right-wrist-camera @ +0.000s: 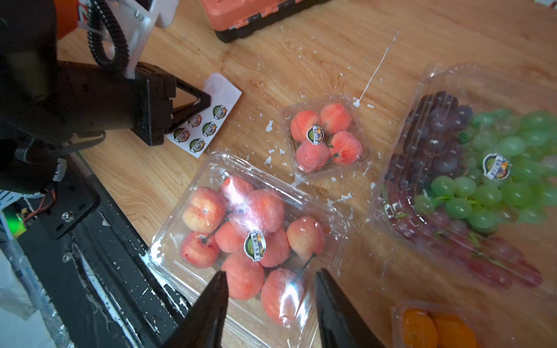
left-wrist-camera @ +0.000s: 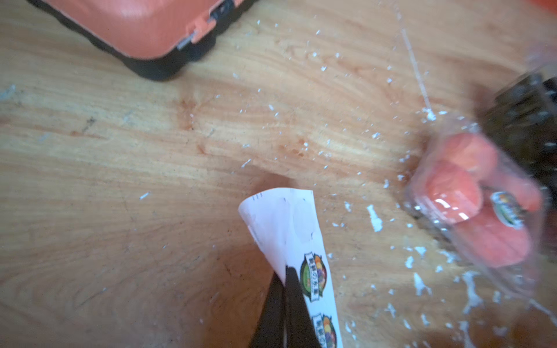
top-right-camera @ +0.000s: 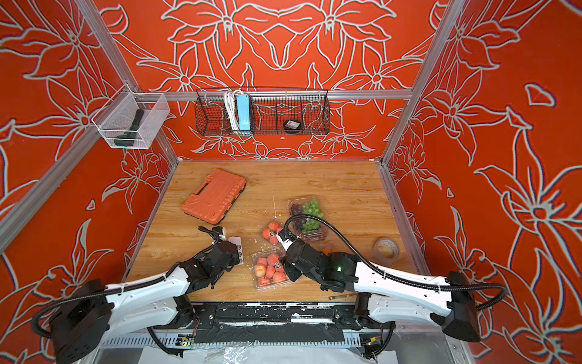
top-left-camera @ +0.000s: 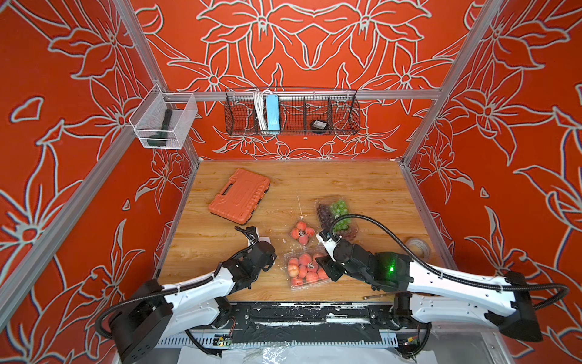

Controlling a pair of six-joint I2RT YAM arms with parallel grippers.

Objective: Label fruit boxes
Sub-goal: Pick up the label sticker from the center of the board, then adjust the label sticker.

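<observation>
**DESK:** What's in frame?

**PHOTOG:** Four clear fruit boxes point(top-left-camera: 302, 271) lie flat, lids up, clustered on the table point(right-wrist-camera: 301, 60) near the robot's right side. The left gripper point(right-wrist-camera: 205, 104) is pinched tight on the edge of a sticker sheet point(right-wrist-camera: 224, 90), just left of the boxes. The right gripper point(right-wrist-camera: 271, 272) hangs over the big peach box point(right-wrist-camera: 241, 229), jaws apart, holding nothing.

**DESK:** How would the boxes handle?

**PHOTOG:** Light, I'd judge. They are thin, glossy plastic that flexes and slips. The lids look easy to dent, so the stiffer rim is the place to hold.

**DESK:** Which way do they lie?

**PHOTOG:** The grape box point(right-wrist-camera: 467, 168) is plainly oblong. Its long axis runs away from the robot, with the far end skewed left. The small peach box point(right-wrist-camera: 325, 135), nearly square, sits between it and the sheet. These three carry round labels point(right-wrist-camera: 495, 166). The orange box point(right-wrist-camera: 437, 328) is cut off at the frame edge, so its lid can't be read.
</observation>
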